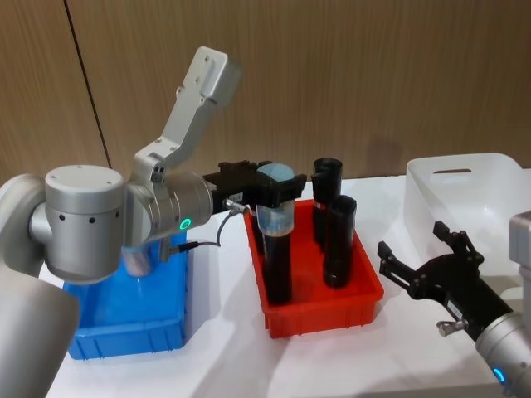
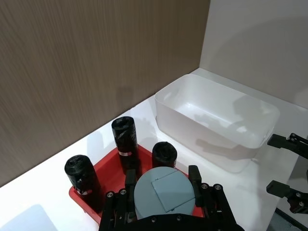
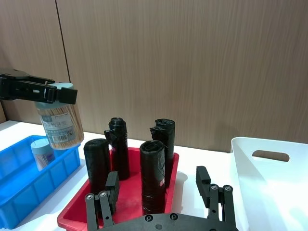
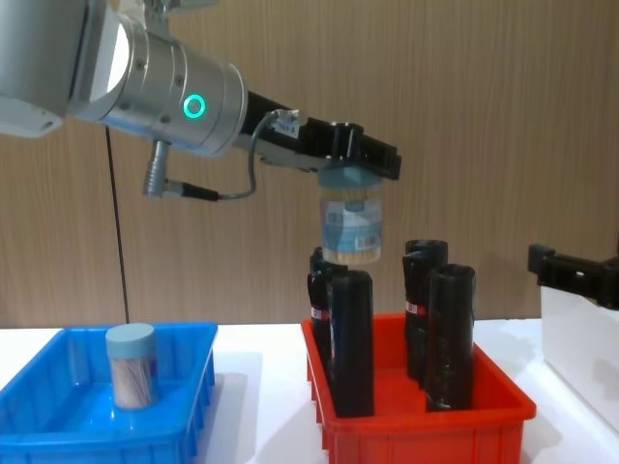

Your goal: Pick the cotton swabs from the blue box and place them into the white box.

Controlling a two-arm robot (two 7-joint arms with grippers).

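The left gripper (image 4: 353, 166) is clenched on a toothpick jar (image 4: 351, 227) just under its lid, holding it in the air above the red bin (image 1: 332, 311) of black cylinders (image 1: 340, 240) — apart from the white box (image 1: 465, 186). A second jar (image 4: 131, 365) stands in the blue box (image 4: 193, 387). The right gripper (image 1: 411, 238) hovers beside the white box, jaws spread.

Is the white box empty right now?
Empty: the white box shows a bare floor in the left wrist view. One toothpick jar hangs in the left gripper above the red bin.
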